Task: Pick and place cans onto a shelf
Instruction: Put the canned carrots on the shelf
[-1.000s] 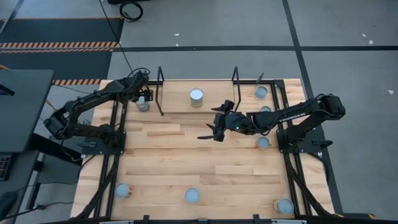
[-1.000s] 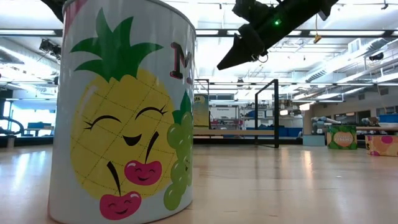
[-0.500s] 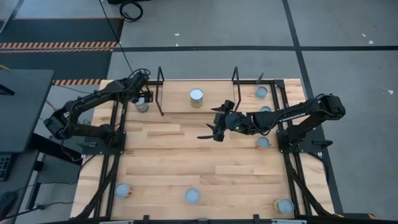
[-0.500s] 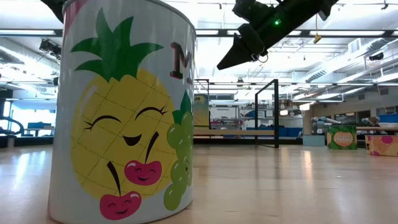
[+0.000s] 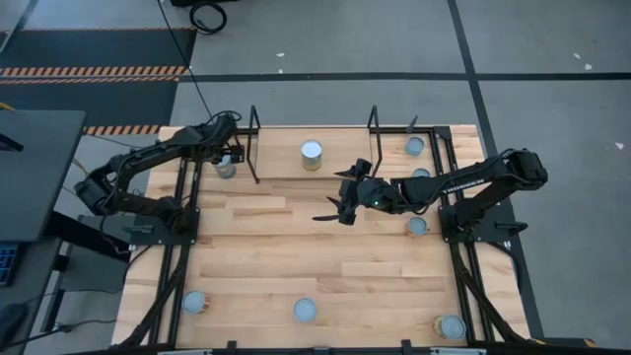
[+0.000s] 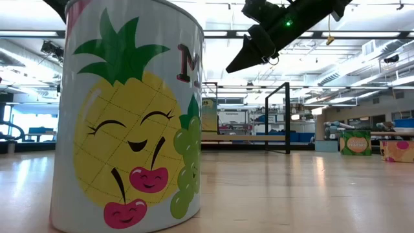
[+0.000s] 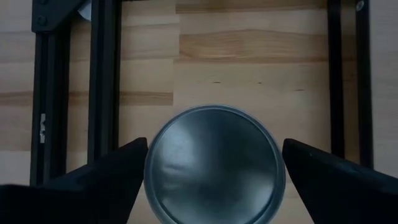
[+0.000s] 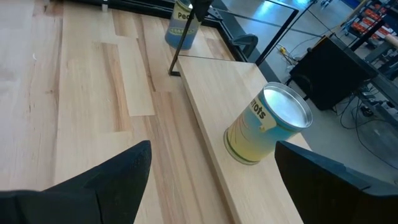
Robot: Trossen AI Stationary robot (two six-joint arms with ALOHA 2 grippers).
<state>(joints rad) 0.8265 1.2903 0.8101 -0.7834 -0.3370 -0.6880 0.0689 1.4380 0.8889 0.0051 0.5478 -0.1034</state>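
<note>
One can (image 7: 214,165) between spread left hand (image 7: 211,171) fingers, ungripped, right hand (image 5: 335,204) open, empty

This is a robotics lab or test hall — a large, open industrial room, not a home. The butcher-block tabletop (image 5: 325,247) sits in a black metal frame (image 5: 183,237) bolted round with two dark arms, on a grey concrete floor (image 5: 394,39) marked with dark lines and orange-black hazard striping (image 5: 94,70). Cables (image 5: 202,15) trail across the floor. Level across the table, long rows of ceiling strip lights (image 6: 362,61) run over what seem to be distant benches and blue storage bins (image 6: 304,136) — too far off to be sure.
</note>
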